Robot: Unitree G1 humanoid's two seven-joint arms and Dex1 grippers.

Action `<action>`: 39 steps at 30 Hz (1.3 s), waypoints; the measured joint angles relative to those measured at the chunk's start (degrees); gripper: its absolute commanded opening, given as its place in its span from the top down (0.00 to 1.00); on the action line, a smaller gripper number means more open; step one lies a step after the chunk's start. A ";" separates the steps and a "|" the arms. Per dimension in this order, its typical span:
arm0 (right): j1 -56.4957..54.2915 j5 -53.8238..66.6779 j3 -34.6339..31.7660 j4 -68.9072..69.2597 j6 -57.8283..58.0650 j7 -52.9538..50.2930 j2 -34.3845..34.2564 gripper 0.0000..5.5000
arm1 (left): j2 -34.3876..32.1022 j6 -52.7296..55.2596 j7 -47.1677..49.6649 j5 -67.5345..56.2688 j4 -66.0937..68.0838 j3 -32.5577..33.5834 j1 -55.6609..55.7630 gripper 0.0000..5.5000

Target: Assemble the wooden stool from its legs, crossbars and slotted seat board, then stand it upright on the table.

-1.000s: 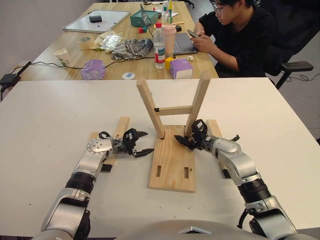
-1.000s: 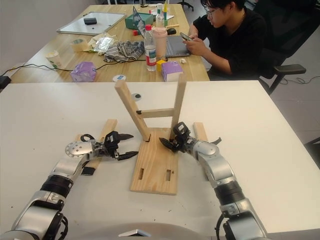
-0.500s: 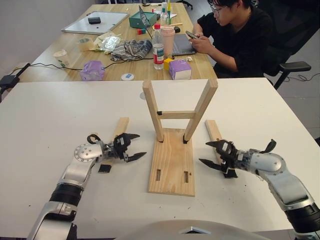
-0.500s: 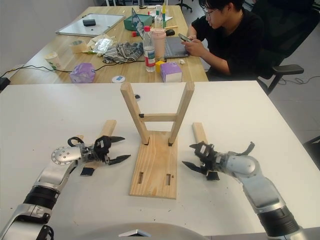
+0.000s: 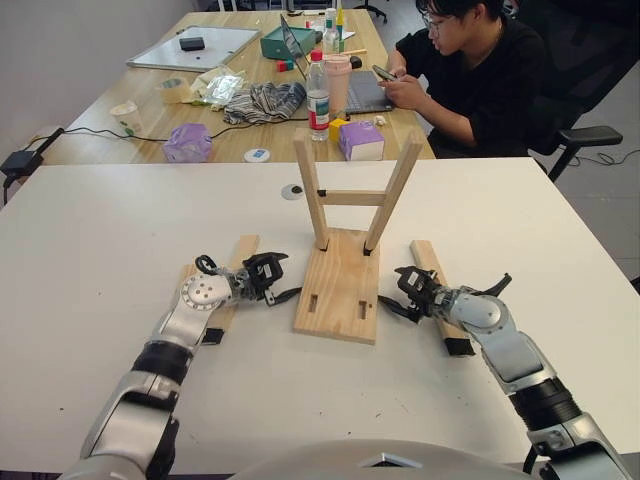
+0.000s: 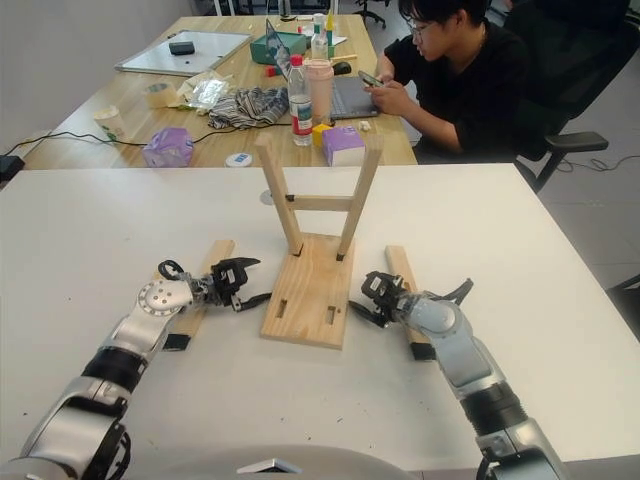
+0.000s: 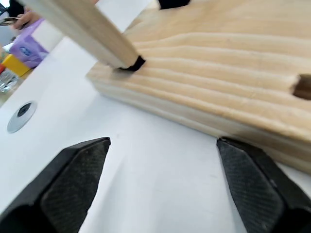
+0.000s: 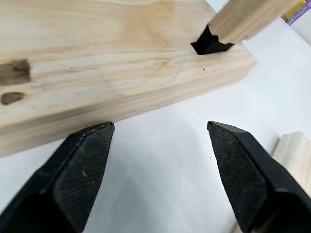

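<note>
My left pincer and right pincer are both spread wide, flanking the seat board holding 2 legs.

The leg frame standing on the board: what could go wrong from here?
1. The leg frame stands free in the far slots of the board. The open left fingers and right fingers flank the board, so a bump might topple the frame.
2. The right arm lies over a loose leg and might drag it away.
</note>
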State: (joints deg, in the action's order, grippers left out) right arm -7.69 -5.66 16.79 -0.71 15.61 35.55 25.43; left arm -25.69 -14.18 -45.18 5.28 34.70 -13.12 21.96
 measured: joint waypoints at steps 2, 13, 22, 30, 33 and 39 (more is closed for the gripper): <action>-0.07 0.04 0.04 -0.28 -0.53 -0.79 -0.24 0.36 | 0.35 -0.56 0.37 -0.03 2.86 0.57 1.88 0.26; 3.45 3.62 -15.32 4.79 -13.77 -3.07 7.34 0.36 | -9.07 17.73 -5.02 -14.75 -28.07 13.23 -7.03 0.26; 8.27 6.49 -20.91 8.41 -12.87 -2.01 9.23 0.36 | -15.69 26.28 3.22 -15.52 -16.63 25.37 -13.49 0.26; 9.62 6.10 -20.76 8.41 -12.66 -2.14 9.11 0.36 | -11.12 40.70 11.70 -17.06 -19.55 26.75 -19.94 0.30; 9.52 5.75 -20.56 8.34 -12.31 -2.13 9.11 0.36 | -10.13 44.04 13.30 -17.66 -22.18 26.83 -20.78 0.37; 9.40 5.24 -19.80 8.30 -11.31 -2.09 9.11 0.36 | -10.04 45.74 14.50 -17.25 -25.47 25.65 -22.18 0.53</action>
State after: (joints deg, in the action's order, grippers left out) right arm 1.72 -0.41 -3.00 7.59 4.31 33.46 34.54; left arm -35.73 31.55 -30.67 -11.97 9.24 12.53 -0.22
